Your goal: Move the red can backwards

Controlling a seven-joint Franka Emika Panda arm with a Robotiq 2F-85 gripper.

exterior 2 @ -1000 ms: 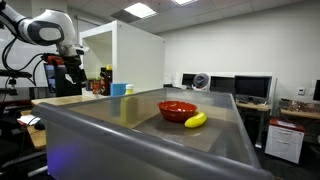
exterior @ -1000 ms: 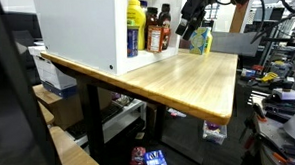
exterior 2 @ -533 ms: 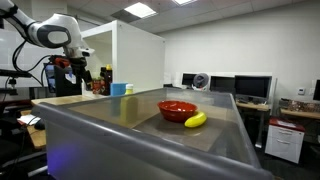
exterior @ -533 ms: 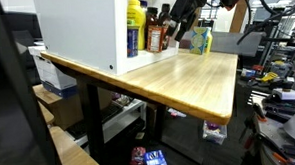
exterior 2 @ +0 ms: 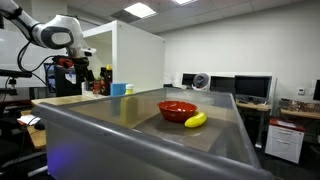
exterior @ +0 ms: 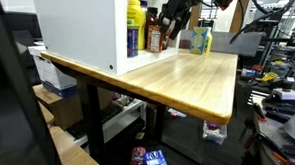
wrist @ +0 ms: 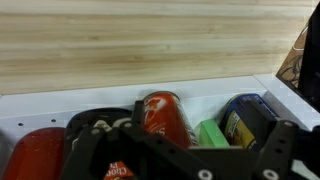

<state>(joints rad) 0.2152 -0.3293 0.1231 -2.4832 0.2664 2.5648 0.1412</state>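
The red can (wrist: 165,118) fills the middle of the wrist view, standing on the white shelf floor between a dark-topped bottle (wrist: 100,125) and a green object (wrist: 212,133). My gripper (wrist: 185,152) is open just above it. One black finger (wrist: 85,152) shows to the left of the can and the other (wrist: 290,142) far to the right. In an exterior view the gripper (exterior: 173,21) hovers over the red can (exterior: 156,38) beside the white cabinet (exterior: 80,30). Nothing is held.
A tall yellow bottle (exterior: 134,23) and a dark bottle (exterior: 153,18) crowd the can. A blue can (wrist: 245,120) sits to its right and a red object (wrist: 35,160) to its left. A green-yellow bottle (exterior: 203,38) stands on the wooden table (exterior: 177,76). Elsewhere lie a red bowl (exterior 2: 177,109) and a banana (exterior 2: 196,120).
The gripper has swung from beside the green-yellow bottle toward the cabinet and now hangs over the cluster of bottles and the red can. Its jaws stayed open.
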